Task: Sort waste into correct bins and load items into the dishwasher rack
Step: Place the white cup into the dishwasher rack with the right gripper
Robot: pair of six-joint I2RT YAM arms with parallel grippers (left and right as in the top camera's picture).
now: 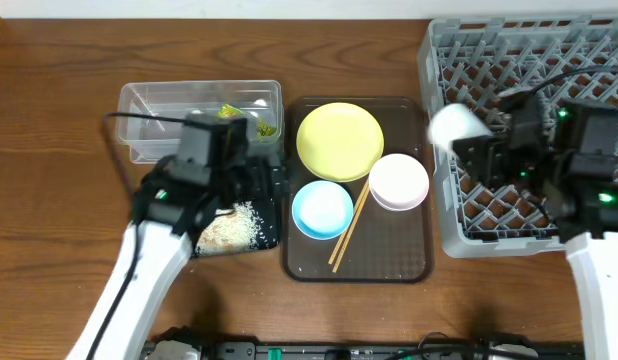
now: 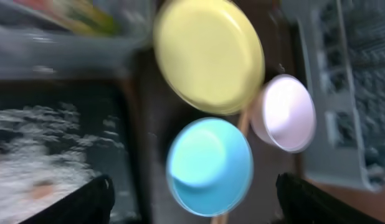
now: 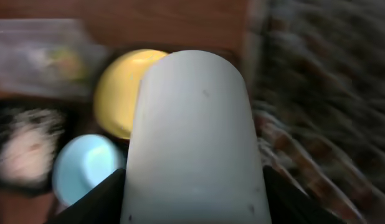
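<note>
We find the overhead view bright and evenly lit, sharp except both moving arms and the white cup (image 1: 459, 125), smeared at upper right. Both wrist views look dimmer and motion-blurred: the yellow plate (image 2: 208, 56) has soft edges, the rack (image 2: 332, 124) streaks grey at right.

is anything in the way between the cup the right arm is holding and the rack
Nothing visible. The right gripper holds the small white cup over the left wall of the rack, and no item shows in the rack beside it.
</note>
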